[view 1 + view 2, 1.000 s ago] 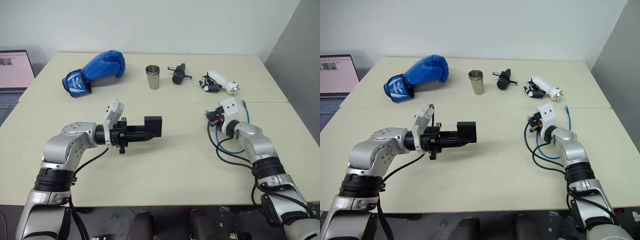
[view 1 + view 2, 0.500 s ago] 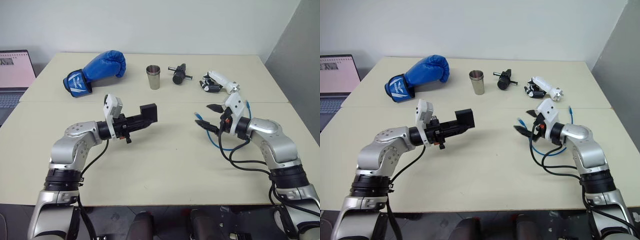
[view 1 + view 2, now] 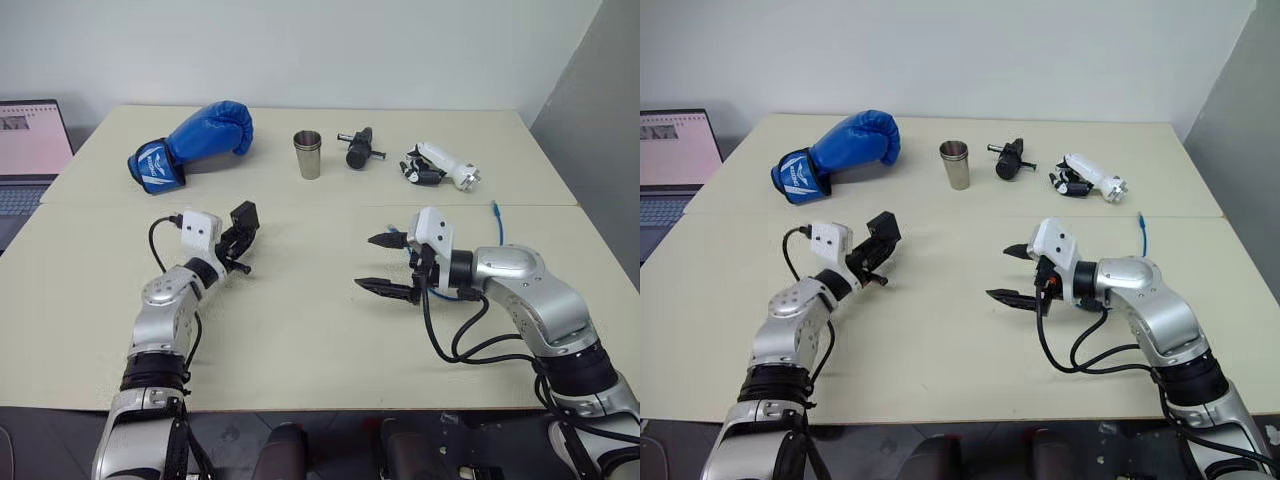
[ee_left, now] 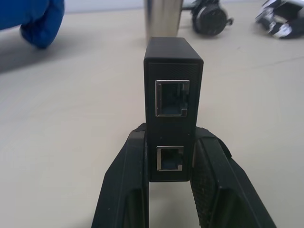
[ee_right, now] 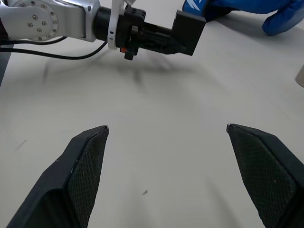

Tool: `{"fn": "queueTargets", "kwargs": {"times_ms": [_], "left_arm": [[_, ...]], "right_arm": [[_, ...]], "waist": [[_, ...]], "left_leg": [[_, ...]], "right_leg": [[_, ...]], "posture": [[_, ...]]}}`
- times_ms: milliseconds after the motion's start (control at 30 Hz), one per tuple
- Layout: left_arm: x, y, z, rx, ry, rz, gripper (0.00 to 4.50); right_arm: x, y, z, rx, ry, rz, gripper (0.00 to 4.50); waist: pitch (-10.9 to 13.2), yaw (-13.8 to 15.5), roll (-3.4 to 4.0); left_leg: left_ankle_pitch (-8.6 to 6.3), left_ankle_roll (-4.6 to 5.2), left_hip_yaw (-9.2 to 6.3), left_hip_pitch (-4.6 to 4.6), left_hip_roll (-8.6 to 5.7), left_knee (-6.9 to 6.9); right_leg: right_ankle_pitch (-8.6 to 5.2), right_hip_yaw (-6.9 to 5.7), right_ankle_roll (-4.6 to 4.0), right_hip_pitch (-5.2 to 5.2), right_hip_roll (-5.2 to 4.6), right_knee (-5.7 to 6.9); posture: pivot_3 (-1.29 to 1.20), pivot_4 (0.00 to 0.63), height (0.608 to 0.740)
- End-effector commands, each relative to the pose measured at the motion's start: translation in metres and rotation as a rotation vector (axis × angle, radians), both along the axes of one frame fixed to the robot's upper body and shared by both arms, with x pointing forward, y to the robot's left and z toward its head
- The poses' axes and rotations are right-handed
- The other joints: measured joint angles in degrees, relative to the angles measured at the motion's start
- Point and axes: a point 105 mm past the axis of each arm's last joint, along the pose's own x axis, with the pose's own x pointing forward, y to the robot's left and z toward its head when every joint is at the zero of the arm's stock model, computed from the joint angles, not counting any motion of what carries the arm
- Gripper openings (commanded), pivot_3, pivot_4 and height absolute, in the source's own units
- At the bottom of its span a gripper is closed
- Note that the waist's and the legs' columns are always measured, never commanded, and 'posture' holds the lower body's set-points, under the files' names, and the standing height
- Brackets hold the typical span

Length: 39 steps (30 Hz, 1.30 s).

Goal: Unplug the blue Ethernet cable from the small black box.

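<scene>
1. Left gripper (image 4: 171, 190) clamps the small black box (image 4: 173, 102), now pointed toward the steel cup (image 3: 307, 154).
2. Right gripper (image 3: 385, 264) released, jaws now wide.
3. Blue Ethernet cable (image 3: 497, 222) lies beyond the right arm, unplugged.

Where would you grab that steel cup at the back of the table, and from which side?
Grip the steel cup around its straight side wall, about mid-height, probably coming in level from the front. It stands upright with its mouth up, and the boxing glove and the black cylindrical tool flank it, so the near side is the open one.
</scene>
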Motion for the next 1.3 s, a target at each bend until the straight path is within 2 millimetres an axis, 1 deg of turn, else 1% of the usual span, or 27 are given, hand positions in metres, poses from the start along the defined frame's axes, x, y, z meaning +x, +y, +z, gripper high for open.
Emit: {"fn": "queueTargets", "kwargs": {"times_ms": [33, 67, 133, 200, 333, 400, 433, 467, 500, 567, 600, 667, 800, 867, 1000, 1133, 1200, 1300], "left_arm": [[-0.002, 0.005, 0.002, -0.004, -0.019, 0.022, 0.79], [-0.003, 0.005, -0.002, -0.015, -0.002, 0.027, 0.79], [-0.005, 0.006, -0.006, -0.007, 0.013, 0.022, 1.5], [-0.006, 0.007, -0.008, -0.006, 0.022, 0.026, 1.98], [-0.006, 0.008, -0.01, -0.019, 0.035, 0.04, 2.78], [-0.007, 0.007, -0.01, -0.017, 0.033, 0.034, 3.27], [-0.007, 0.007, -0.01, -0.016, 0.032, 0.032, 3.4], [-0.007, 0.007, -0.01, -0.018, 0.033, 0.032, 3.69], [-0.007, 0.007, -0.01, -0.018, 0.032, 0.032, 3.85], [-0.007, 0.008, -0.009, -0.017, 0.028, 0.033, 4.32], [-0.007, 0.008, -0.008, -0.016, 0.026, 0.033, 4.44], [-0.007, 0.008, -0.007, -0.014, 0.023, 0.031, 4.44], [-0.014, 0.007, 0.003, 0.011, -0.009, 0.019, 4.44], [-0.018, 0.008, 0.011, 0.051, -0.044, 0.027, 4.44], [-0.028, 0.005, 0.014, 0.076, -0.027, -0.002, 4.44], [-0.037, 0.011, 0.015, 0.154, 0.026, 0.007, 4.44], [-0.045, 0.012, 0.023, 0.2, 0.022, -0.027, 4.44], [-0.051, 0.016, 0.031, 0.278, 0.049, -0.055, 4.44]], "right_arm": [[-0.003, 0.005, 0.011, -0.009, -0.054, 0.033, 4.22], [-0.003, 0.005, 0.01, -0.013, -0.054, 0.033, 4.22], [-0.002, 0.005, 0.01, -0.017, -0.057, 0.03, 4.22], [-0.001, 0.005, 0.01, -0.02, -0.06, 0.025, 4.22], [0.0, 0.005, 0.01, -0.022, -0.062, 0.021, 4.22], [0.0, 0.005, 0.009, -0.021, -0.062, 0.022, 4.22], [0.0, 0.005, 0.009, -0.021, -0.062, 0.022, 4.22], [0.0, 0.005, 0.009, -0.02, -0.062, 0.023, 4.22], [0.0, 0.005, 0.009, -0.02, -0.063, 0.024, 4.22], [0.0, 0.005, 0.01, -0.019, -0.063, 0.025, 4.22], [0.0, 0.006, 0.01, -0.019, -0.063, 0.026, 4.22], [0.0, 0.005, 0.01, -0.019, -0.063, 0.026, 4.22], [0.0, 0.005, 0.009, -0.023, -0.062, 0.022, 4.22], [-0.001, 0.003, 0.009, -0.022, -0.06, 0.017, 4.22], [-0.002, -0.003, 0.011, -0.011, -0.052, -0.003, 4.22], [-0.008, -0.015, 0.013, -0.001, -0.031, -0.033, 4.22], [-0.013, -0.025, 0.014, 0.009, -0.007, -0.054, 4.22], [-0.019, -0.039, 0.015, 0.006, 0.02, -0.086, 4.22]], "waist": [[0.0, 0.01, 0.0], [0.0, 0.01, 0.0], [0.0, 0.0, 0.0], [0.0, 0.0, 0.0], [0.0, -0.03, 0.0], [0.0, -0.04, 0.0], [0.0, -0.04, 0.0], [0.0, -0.04, 0.0], [0.0, -0.04, 0.0], [0.0, -0.04, 0.0], [0.0, -0.04, 0.0], [0.0, -0.04, 0.0], [0.0, -0.04, 0.0], [0.0, -0.08, 0.0], [0.0, -0.03, 0.0], [0.0, -0.03, 0.0], [0.0, -0.03, 0.0], [0.0, -0.03, 0.0]], "left_leg": [[0.0, 0.0, 0.0, 0.0, 0.0, 0.0], [0.0, 0.0, -0.01, 0.0, 0.0, 0.0], [0.0, 0.0, -0.01, 0.0, -0.01, 0.0], [0.0, 0.0, -0.01, 0.0, -0.01, 0.0], [0.0, 0.0, 0.0, 0.0, -0.01, 0.0], [0.0, 0.0, 0.0, 0.01, 0.0, 0.0], [0.0, 0.0, 0.0, 0.0, -0.01, 0.0], [0.0, 0.0, 0.0, 0.0, -0.01, 0.0], [0.0, 0.0, 0.0, 0.01, -0.01, 0.0], [0.0, 0.0, 0.0, 0.01, -0.01, 0.0], [0.0, 0.0, 0.0, 0.01, -0.01, 0.0], [0.0, 0.0, 0.0, 0.01, -0.01, 0.0], [0.0, 0.0, -0.03, 0.01, 0.01, 0.0], [0.0, 0.0, -0.05, 0.01, 0.02, 0.0], [0.0, 0.0, -0.14, 0.01, 0.02, -0.01], [0.0, 0.0, -0.22, 0.01, 0.02, -0.01], [0.0, 0.0, -0.24, 0.01, 0.01, -0.02], [0.0, 0.0, -0.24, 0.01, 0.01, -0.02]], "right_leg": [[0.0, -0.01, 0.0, 0.0, 0.0, 0.0], [0.0, -0.01, 0.0, 0.01, 0.0, 0.0], [0.0, -0.01, 0.0, 0.01, 0.0, 0.0], [0.0, -0.02, 0.0, 0.01, 0.0, 0.0], [0.0, -0.02, 0.0, 0.01, 0.0, 0.01], [0.0, -0.03, 0.0, 0.01, 0.0, 0.01], [0.0, -0.03, 0.0, 0.01, 0.0, 0.01], [0.0, -0.03, 0.0, 0.01, 0.0, 0.01], [0.0, -0.02, 0.0, 0.01, 0.0, 0.01], [0.0, -0.03, 0.0, 0.01, 0.0, 0.01], [0.0, -0.03, 0.0, 0.01, 0.0, 0.01], [0.0, -0.03, 0.0, 0.01, 0.0, 0.01], [0.0, -0.01, 0.0, 0.01, 0.0, 0.01], [0.0, -0.01, 0.0, 0.01, 0.0, 0.01], [0.0, -0.02, 0.0, 0.02, -0.01, 0.01], [0.0, -0.02, 0.0, 0.03, -0.01, 0.01], [0.0, -0.03, 0.0, 0.04, -0.01, 0.0], [0.0, -0.03, 0.0, 0.05, -0.02, 0.0]], "posture": [[0.0, 0.15, 0.74], [0.0, 0.15, 0.74], [0.0, 0.15, 0.74], [0.0, 0.15, 0.74], [0.0, 0.15, 0.74], [0.0, 0.15, 0.74], [0.0, 0.15, 0.74], [0.0, 0.15, 0.74], [0.0, 0.15, 0.74], [0.0, 0.15, 0.74], [0.0, 0.15, 0.74], [0.0, 0.15, 0.74], [0.0, 0.15, 0.74], [0.0, 0.15, 0.74], [0.0, 0.15, 0.74], [0.0, 0.15, 0.74], [0.0, 0.15, 0.74], [0.0, 0.15, 0.74]]}}
